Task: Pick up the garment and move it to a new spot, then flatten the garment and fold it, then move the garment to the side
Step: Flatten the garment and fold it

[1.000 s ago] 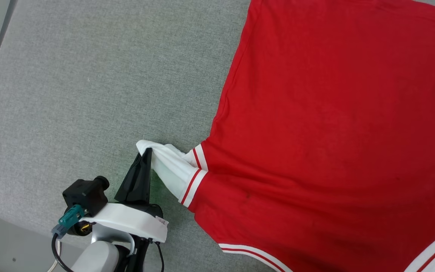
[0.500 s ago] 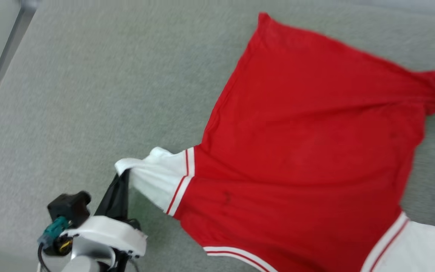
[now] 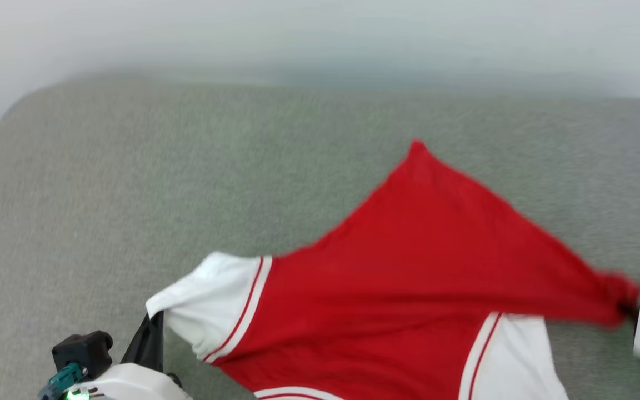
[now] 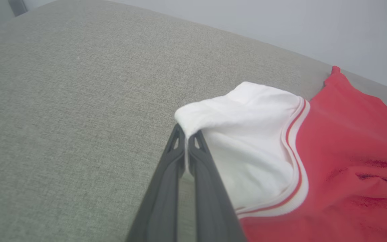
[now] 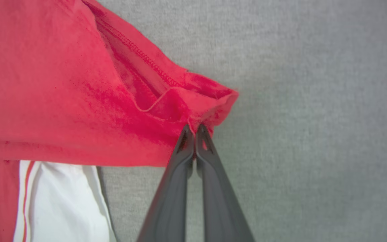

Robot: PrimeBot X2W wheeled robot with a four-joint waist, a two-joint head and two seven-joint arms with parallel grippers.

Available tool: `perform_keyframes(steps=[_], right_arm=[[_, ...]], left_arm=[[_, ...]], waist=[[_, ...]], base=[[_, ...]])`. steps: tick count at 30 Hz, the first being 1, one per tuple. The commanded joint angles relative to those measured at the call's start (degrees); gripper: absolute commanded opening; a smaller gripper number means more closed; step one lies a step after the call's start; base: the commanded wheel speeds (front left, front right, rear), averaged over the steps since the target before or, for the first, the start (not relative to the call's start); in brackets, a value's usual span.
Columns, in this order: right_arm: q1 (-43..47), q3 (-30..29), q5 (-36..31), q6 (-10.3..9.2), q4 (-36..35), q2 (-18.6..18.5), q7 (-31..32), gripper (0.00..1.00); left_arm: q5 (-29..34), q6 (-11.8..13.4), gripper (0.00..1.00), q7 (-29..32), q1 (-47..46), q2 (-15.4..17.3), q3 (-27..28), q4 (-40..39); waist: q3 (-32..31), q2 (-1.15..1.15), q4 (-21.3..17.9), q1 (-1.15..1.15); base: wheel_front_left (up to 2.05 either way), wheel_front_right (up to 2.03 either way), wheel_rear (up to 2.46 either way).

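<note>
Two claws hold one garment (image 3: 409, 266) spread over a grey bench (image 3: 131, 183).

Left claw (image 4: 186, 131): the jaws are pressed together on the cuff edge of a white sleeve (image 4: 247, 141), with the fingertips just under its outermost corner. From the tips the sleeve runs to the right of the left wrist view, where striped trim (image 4: 296, 161) joins it to the red body.

Right claw (image 5: 195, 129): the jaws are pinched tight on a red hem corner (image 5: 210, 104), with stitching visible along the hem. The red cloth fans away to the left of the right wrist view.

In the head view, which is blurred, the garment is drawn taut between the two grips, with the left claw at the lower left and the right claw at the far right edge. A free red corner (image 3: 417, 147) points toward the far side of the bench. A second sleeve (image 3: 520, 355), also white, lies below the taut red span, near the bottom of that view. Whether the garment's middle touches the bench cannot be told.
</note>
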Motion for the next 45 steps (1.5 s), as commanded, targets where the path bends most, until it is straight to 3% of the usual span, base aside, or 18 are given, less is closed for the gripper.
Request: perform_keyframes(steps=[1, 10, 16, 17, 18, 26, 32, 38, 45], right_arm=[[4.71, -1.24, -0.42, -0.07, -2.13, 1.61, -0.07, 0.0], [24.75, -10.19, -2.91, -0.08, -14.07, 13.4, 0.59, 0.0], [26.84, -11.56, -3.78, -0.08, -16.48, 17.57, -2.42, 0.0], [26.59, -11.73, -3.99, -0.08, -16.34, 17.97, -3.32, 0.38], [26.32, -11.72, -4.15, -0.08, -16.16, 18.26, -4.24, 1.0], [20.34, -10.98, -5.21, -0.08, -16.73, 16.26, -19.93, 1.0], [12.67, -6.1, -5.54, -0.07, -13.66, 12.43, -29.41, 1.0], [1.91, 3.71, -3.1, -0.07, -5.69, 5.61, -24.14, 1.0], [-10.76, 15.64, 1.11, -0.07, 0.36, -0.52, -9.44, 1.0]], left_arm=[[-0.31, 0.4, 0.0, 0.38, 1.02, 0.45, 0.23, -0.32], [-0.85, 1.47, 0.0, 2.8, 3.61, 2.2, 0.07, -1.34], [-1.03, 1.61, 0.0, 3.37, 3.44, 2.49, 0.09, -1.88], [-1.04, 1.54, 0.0, 3.57, 3.28, 2.53, -0.01, -1.95], [-1.05, 1.56, 0.0, 3.72, 3.12, 2.56, -0.09, -2.01], [-0.35, 1.58, 0.0, 3.68, 1.42, 2.06, -0.92, -2.97], [0.26, 1.74, 0.0, 3.3, -0.48, 1.49, -1.38, -4.17], [1.05, 0.98, 0.0, 3.17, -3.24, 0.67, -2.58, -5.1], [1.56, -0.45, 0.0, 2.52, -7.1, -0.71, -3.76, -5.03]], waist=[[-3.66, 0.0, -2.64, 0.01], [-6.27, 0.0, -4.43, 0.01], [-5.62, 0.0, -5.11, 0.01], [-5.51, 0.0, -5.17, 0.01], [-5.36, 0.0, -5.21, 0.01], [-4.03, 0.0, -4.06, 0.01], [-2.17, 0.0, -2.49, 0.01], [1.19, 0.0, 0.17, 0.01], [6.52, 0.0, 3.75, 0.01]], base=[[0.0, 0.0, 0.0], [0.0, 0.0, 0.0], [0.0, 0.0, 0.0], [0.0, 0.0, 0.0], [0.0, 0.0, 0.0], [0.0, 0.0, 0.0], [0.0, 0.0, 0.0], [0.0, 0.0, 0.0], [0.0, 0.0, 0.0]])
